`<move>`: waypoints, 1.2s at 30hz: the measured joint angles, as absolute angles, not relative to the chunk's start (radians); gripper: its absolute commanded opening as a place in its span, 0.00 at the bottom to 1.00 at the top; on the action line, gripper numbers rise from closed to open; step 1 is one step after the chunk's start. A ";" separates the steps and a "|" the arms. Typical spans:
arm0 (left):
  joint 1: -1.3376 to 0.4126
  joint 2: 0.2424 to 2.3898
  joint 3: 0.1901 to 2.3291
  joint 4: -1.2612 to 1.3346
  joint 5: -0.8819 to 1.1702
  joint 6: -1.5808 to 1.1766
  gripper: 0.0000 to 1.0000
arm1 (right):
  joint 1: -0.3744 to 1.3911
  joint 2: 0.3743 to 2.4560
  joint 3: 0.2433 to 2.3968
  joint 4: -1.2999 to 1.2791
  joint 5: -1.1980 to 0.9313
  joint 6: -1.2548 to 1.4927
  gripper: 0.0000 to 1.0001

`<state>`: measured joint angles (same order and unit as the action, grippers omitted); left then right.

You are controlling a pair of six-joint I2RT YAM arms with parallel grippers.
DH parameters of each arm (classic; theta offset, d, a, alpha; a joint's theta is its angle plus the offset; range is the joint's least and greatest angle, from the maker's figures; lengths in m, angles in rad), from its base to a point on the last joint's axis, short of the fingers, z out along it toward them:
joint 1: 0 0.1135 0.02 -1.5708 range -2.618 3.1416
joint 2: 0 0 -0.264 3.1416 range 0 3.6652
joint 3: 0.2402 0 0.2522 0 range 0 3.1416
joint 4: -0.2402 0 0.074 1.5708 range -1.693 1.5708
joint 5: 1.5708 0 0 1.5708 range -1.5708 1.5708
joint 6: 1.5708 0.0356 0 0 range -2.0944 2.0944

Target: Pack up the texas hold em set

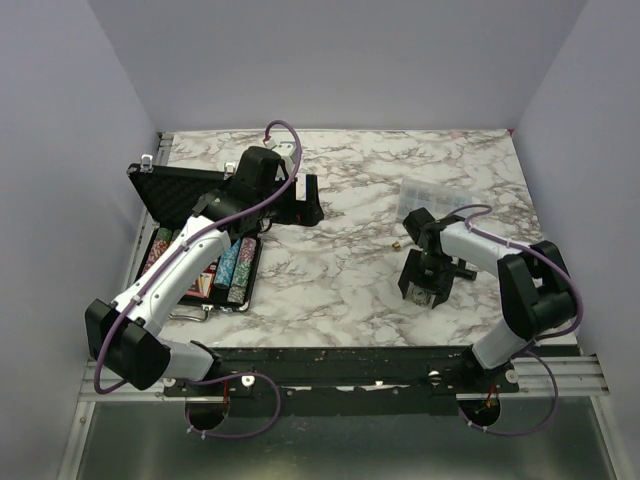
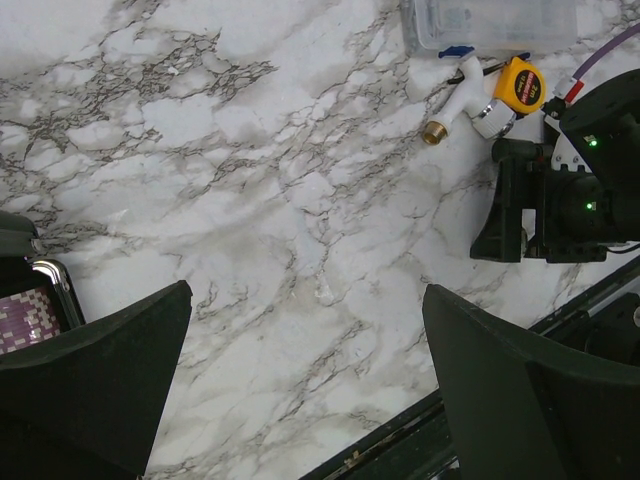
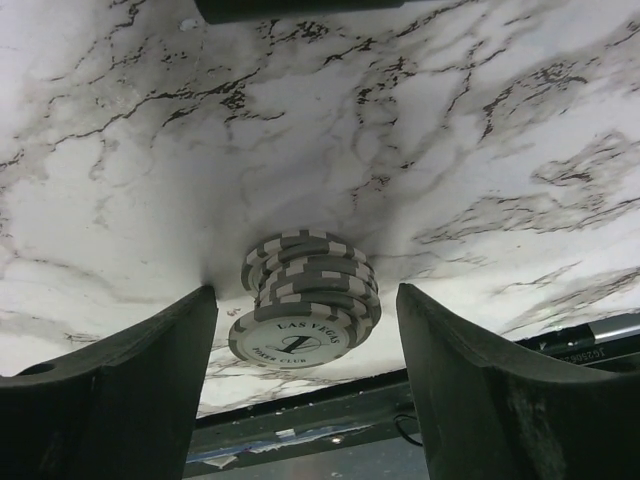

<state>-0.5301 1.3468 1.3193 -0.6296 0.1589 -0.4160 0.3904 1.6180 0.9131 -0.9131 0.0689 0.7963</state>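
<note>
The black hinged case (image 1: 170, 190) lies open at the left, lid up at the back. Rows of coloured poker chips (image 1: 230, 262) fill its tray, with something red (image 1: 205, 284) between the rows. Its corner shows in the left wrist view (image 2: 35, 300). A short stack of grey-and-white chips (image 3: 305, 290) stands on the marble between the fingers of my open right gripper (image 3: 305, 300), which do not touch it. From above that gripper (image 1: 421, 291) points down and partly hides the stack. My left gripper (image 1: 303, 206) is open and empty over bare marble right of the lid, as the left wrist view (image 2: 305, 390) shows.
A clear plastic box (image 1: 440, 195) lies at the back right, also in the left wrist view (image 2: 490, 22). Next to it are a yellow tape measure (image 2: 520, 85) and a white fitting with a brass end (image 2: 455, 105). The table's black front rail (image 1: 340, 360) runs close in front of the stack.
</note>
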 measured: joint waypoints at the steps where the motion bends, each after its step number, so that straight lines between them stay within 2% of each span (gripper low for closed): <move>1: -0.530 1.347 1.319 -0.629 0.159 -0.416 0.99 | 0.390 1.618 0.912 -0.912 0.067 0.805 0.73; 21: -0.530 1.348 1.317 -0.625 0.173 -0.416 0.98 | 0.371 1.545 0.834 -0.794 0.052 0.849 0.59; 24: -0.530 1.351 1.317 -0.622 0.174 -0.416 0.98 | 0.371 1.530 0.821 -0.786 0.060 0.859 0.53; 28: -0.530 1.353 1.316 -0.622 0.176 -0.417 0.98 | 0.371 1.509 0.803 -0.778 0.069 0.868 0.53; 36: -0.532 1.354 1.316 -0.622 0.177 -0.417 0.98 | 0.371 1.497 0.793 -0.773 0.080 0.872 0.35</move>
<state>-0.5323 1.3540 1.3159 -0.6216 0.1768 -0.4168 0.3710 1.4975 0.7933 -0.7731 0.0803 0.8719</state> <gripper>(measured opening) 0.984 0.465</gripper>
